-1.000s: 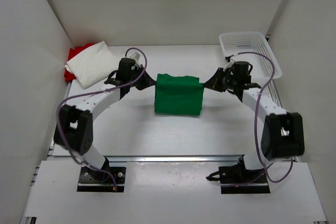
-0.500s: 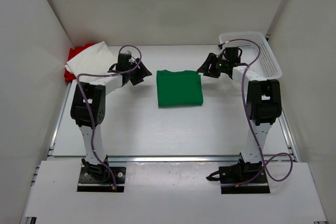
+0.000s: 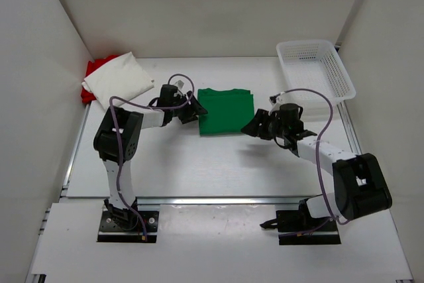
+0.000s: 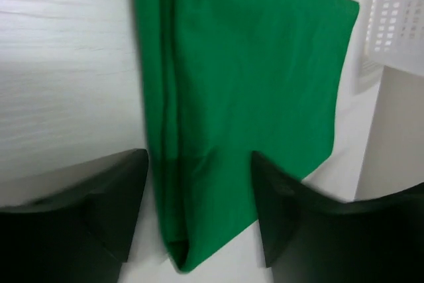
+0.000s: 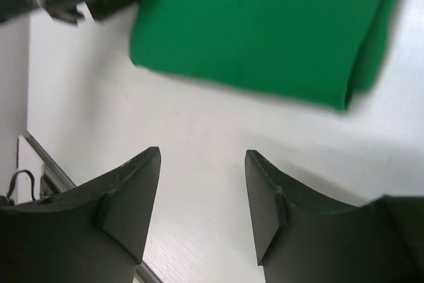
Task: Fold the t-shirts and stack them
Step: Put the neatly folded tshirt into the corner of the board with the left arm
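We are holding the left claw wide and empty astride the green t-shirt's left edge — the right claw, open and empty too, is hovering beside its near corner.

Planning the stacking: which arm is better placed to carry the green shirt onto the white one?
Left, probably: the left tool, open, straddles the edge of the green shirt nearest the white shirt; the right tool hangs over bare table.
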`<state>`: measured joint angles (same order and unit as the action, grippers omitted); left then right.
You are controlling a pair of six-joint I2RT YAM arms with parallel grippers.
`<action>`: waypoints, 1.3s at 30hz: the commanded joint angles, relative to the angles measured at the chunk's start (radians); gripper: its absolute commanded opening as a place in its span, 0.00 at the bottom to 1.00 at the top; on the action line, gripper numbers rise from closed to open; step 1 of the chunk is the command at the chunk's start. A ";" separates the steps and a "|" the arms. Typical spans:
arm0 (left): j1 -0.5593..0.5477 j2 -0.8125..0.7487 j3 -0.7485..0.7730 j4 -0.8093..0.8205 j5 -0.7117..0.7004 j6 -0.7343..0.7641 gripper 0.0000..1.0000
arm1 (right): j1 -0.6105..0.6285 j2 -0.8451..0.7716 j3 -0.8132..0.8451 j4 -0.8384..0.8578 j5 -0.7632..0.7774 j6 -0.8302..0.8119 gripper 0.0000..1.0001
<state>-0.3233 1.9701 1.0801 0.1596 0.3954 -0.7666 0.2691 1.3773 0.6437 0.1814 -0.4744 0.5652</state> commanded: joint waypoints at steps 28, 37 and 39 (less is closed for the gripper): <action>0.608 -0.103 0.433 -0.251 -0.141 0.055 0.99 | 0.005 -0.426 -0.332 -0.066 -0.033 -0.010 0.53; 0.626 -0.460 -0.152 -0.042 -0.211 -0.111 0.98 | 0.070 -0.475 -0.378 -0.143 0.069 0.001 0.99; 0.508 -0.541 -0.221 -0.005 -0.252 -0.088 0.99 | 0.091 -0.501 -0.378 -0.154 0.092 -0.008 0.99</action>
<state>0.3260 1.6112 0.9009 0.0143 0.1829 -0.8581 0.3340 0.9131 0.2668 0.0322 -0.4313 0.5720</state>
